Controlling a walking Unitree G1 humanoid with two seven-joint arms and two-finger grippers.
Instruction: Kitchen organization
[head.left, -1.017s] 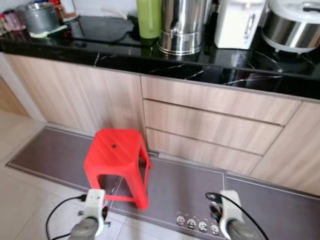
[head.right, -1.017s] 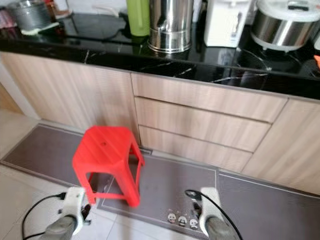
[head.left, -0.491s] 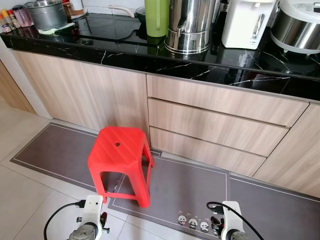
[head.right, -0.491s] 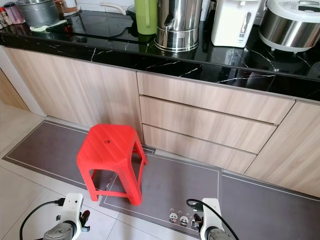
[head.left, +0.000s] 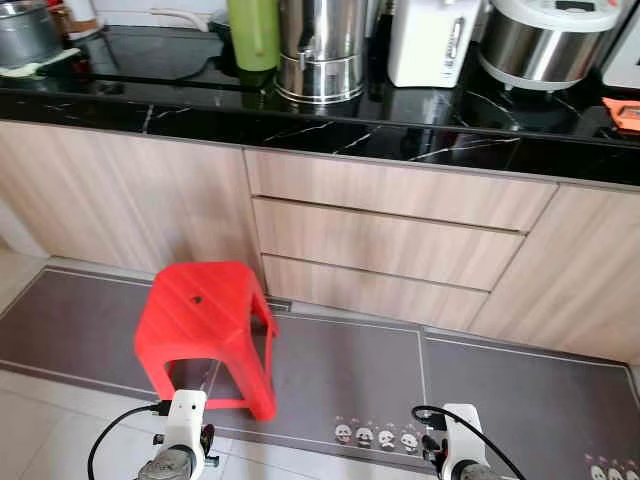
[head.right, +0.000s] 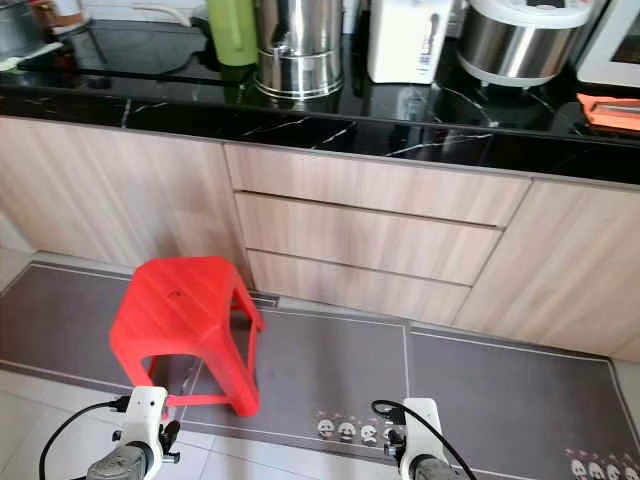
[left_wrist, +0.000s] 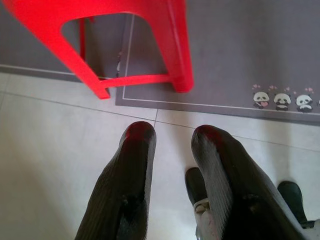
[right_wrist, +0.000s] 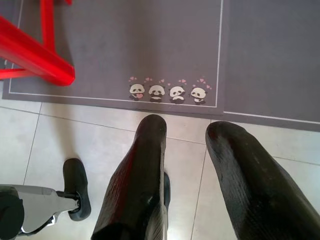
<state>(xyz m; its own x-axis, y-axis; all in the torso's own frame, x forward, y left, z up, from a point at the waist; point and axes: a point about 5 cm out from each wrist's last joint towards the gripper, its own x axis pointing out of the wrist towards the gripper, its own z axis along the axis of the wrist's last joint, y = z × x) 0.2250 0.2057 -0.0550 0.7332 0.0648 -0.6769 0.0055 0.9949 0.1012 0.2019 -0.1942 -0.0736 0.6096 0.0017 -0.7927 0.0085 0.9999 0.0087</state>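
Note:
A black stone counter (head.left: 420, 140) runs across the back above wooden drawers (head.left: 385, 242). On it stand a green jug (head.left: 252, 30), a steel urn (head.left: 320, 50), a white water boiler (head.left: 432, 40) and a rice cooker (head.left: 545, 40). Both arms hang low at the bottom edge of the eye views. My left gripper (left_wrist: 172, 137) is open over pale floor tiles, a short way from the red stool (left_wrist: 125, 45). My right gripper (right_wrist: 192, 131) is open too, just off the edge of the grey panda mat (right_wrist: 150, 50). Neither holds anything.
The red plastic stool (head.left: 205, 320) stands on the grey mat (head.left: 340, 370) in front of the left cabinets. A metal pot (head.left: 22, 35) sits at the counter's far left, an orange item (head.left: 622, 112) at its far right. My own feet (left_wrist: 200, 185) show under the grippers.
The whole picture has shifted: the camera now faces further right along the counter, so the stool sits further left and more of the right-hand counter shows. Both arms still hang idle.

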